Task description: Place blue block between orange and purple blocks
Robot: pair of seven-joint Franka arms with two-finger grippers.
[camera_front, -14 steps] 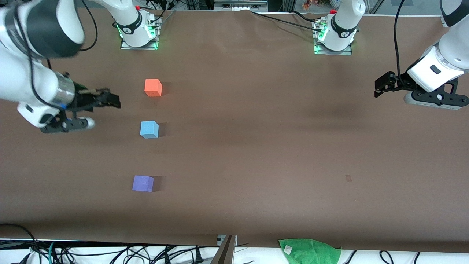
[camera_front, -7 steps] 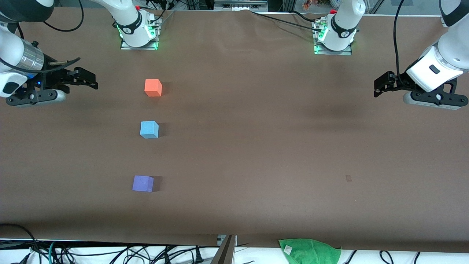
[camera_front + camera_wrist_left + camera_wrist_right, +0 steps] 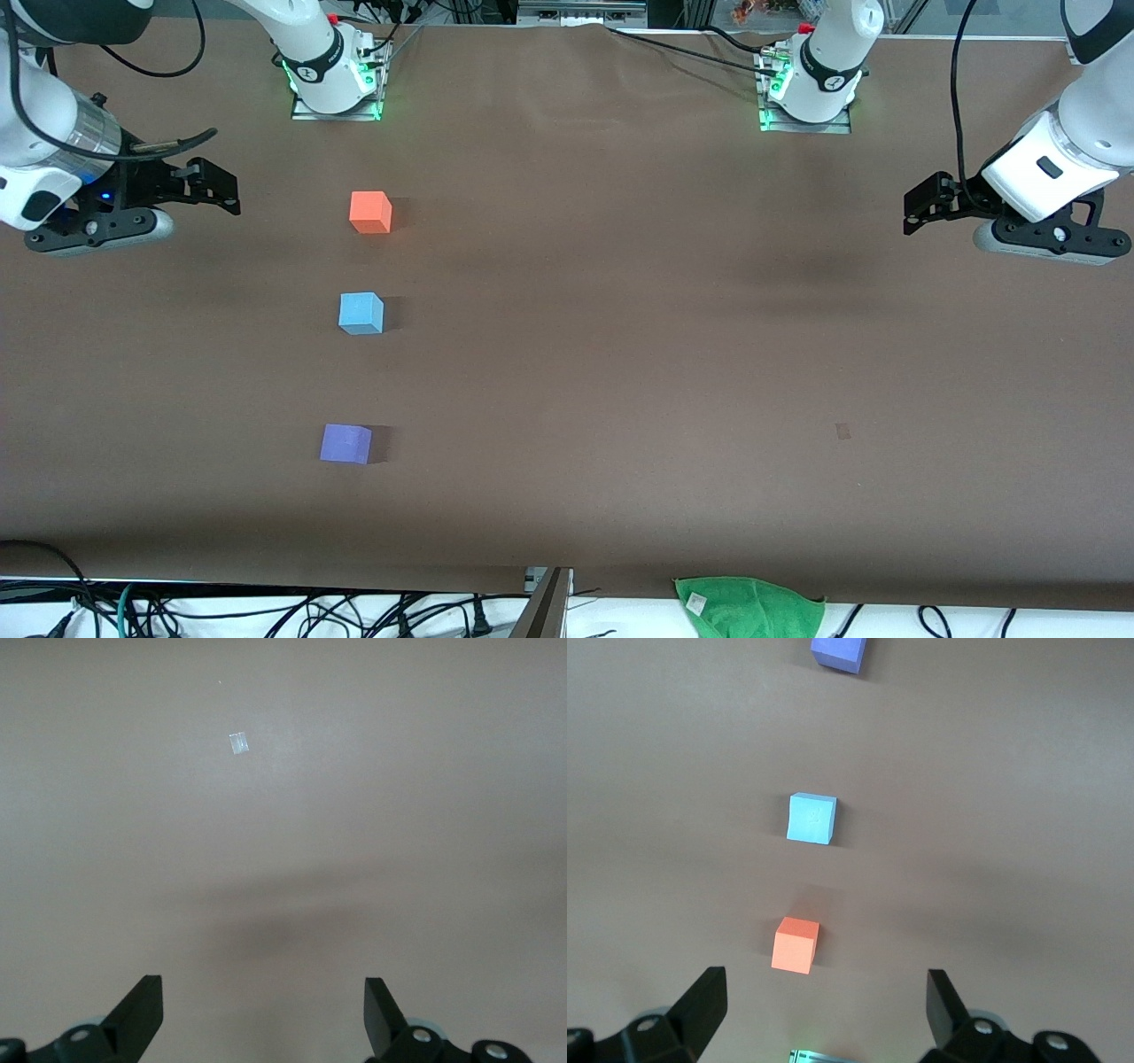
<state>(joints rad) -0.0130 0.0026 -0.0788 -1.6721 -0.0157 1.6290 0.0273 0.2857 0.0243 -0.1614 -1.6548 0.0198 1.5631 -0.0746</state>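
Note:
The light blue block (image 3: 361, 313) sits on the brown table in a line with the orange block (image 3: 370, 212) and the purple block (image 3: 345, 443). The orange one lies farther from the front camera, the purple one nearer. All three show in the right wrist view: blue (image 3: 811, 818), orange (image 3: 796, 945), purple (image 3: 838, 650). My right gripper (image 3: 218, 188) is open and empty, up at the right arm's end of the table, away from the blocks. My left gripper (image 3: 921, 206) is open and empty, waiting at the left arm's end over bare table (image 3: 283, 904).
A green cloth (image 3: 749, 605) lies at the table's edge nearest the front camera. A small pale patch (image 3: 842, 431) marks the table toward the left arm's end; it also shows in the left wrist view (image 3: 238, 743). The arm bases (image 3: 335, 75) stand along the edge farthest from the front camera.
My right gripper has drawn back from beside the blue block toward the right arm's end of the table, then shifted slightly. The blocks and the left arm have not moved.

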